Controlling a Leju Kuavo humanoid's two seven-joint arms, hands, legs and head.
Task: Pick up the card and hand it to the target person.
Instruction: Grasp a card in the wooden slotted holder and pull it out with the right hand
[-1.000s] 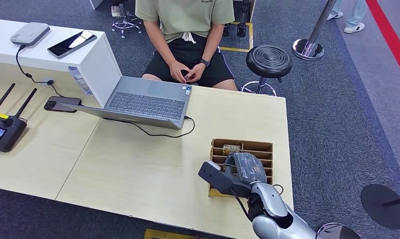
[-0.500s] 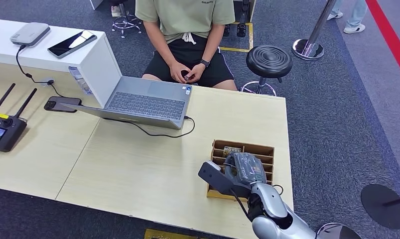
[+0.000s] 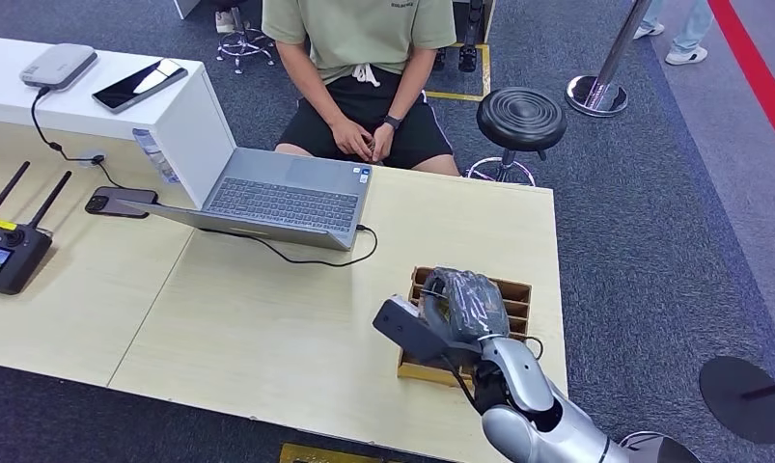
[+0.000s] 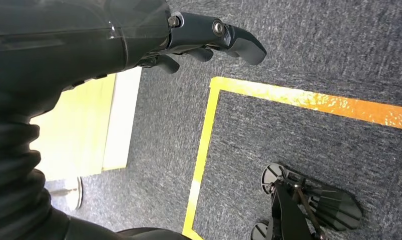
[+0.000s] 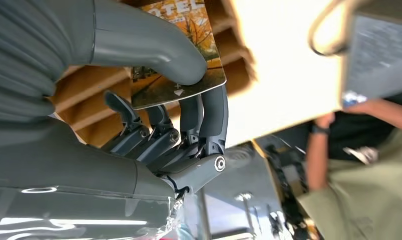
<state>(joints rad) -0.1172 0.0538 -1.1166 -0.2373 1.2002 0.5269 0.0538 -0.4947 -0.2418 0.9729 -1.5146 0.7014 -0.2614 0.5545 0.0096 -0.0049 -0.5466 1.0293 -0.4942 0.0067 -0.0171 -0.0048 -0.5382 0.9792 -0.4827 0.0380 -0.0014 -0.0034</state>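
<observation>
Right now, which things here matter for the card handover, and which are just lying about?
For the job: card, pinched by the right hand; wooden card holder; seated person.

Lying about: laptop; two phones; remote controller; stool.

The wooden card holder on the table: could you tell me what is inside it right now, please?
The right hand rises above the wooden card holder, pinching a printed card between thumb and fingers. Bare dividers show beside it; the hand covers the other slots, so further cards cannot be seen.

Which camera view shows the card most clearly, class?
The right wrist view: the card sits close up, pinched by the right hand over the wooden organizer. In the head view the hand hides it.
</observation>
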